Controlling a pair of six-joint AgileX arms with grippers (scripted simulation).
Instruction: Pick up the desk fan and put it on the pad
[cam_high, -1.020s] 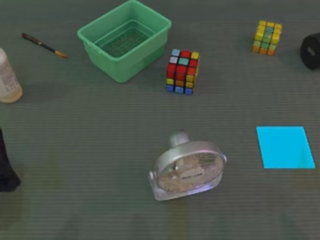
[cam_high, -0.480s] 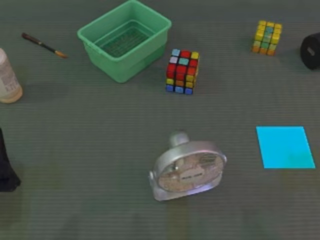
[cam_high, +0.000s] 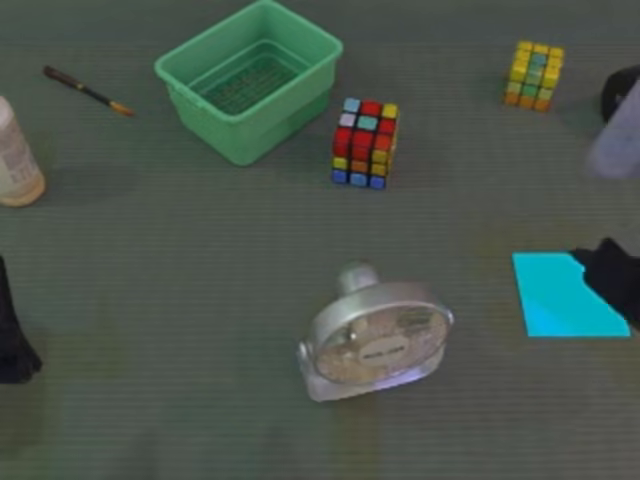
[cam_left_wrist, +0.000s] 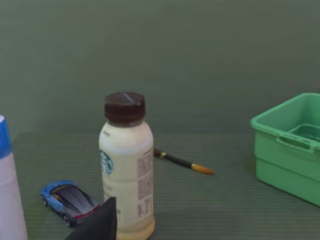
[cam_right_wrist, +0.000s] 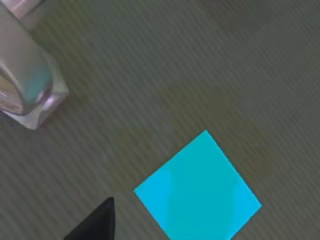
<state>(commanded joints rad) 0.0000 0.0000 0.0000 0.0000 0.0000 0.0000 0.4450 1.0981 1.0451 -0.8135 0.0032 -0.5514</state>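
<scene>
Grey-green ribbed table (cam_high: 200, 300). Silver desk fan (cam_high: 375, 340) lying near centre, toward the near edge, untouched. Cyan pad (cam_high: 560, 300) flat at right, well apart from it. Right gripper (cam_high: 612, 275) above pad's right edge; left gripper (cam_high: 12, 345) parked at left; finger state of both: cannot tell.

Silver-grey desk fan (cam_high: 375, 342) lies flat mid-table, beige face up; cyan pad (cam_high: 562, 296) well apart to its right.

Overhead and right wrist views share the pad (cam_high: 560, 298) (cam_right_wrist: 198, 187).
</scene>
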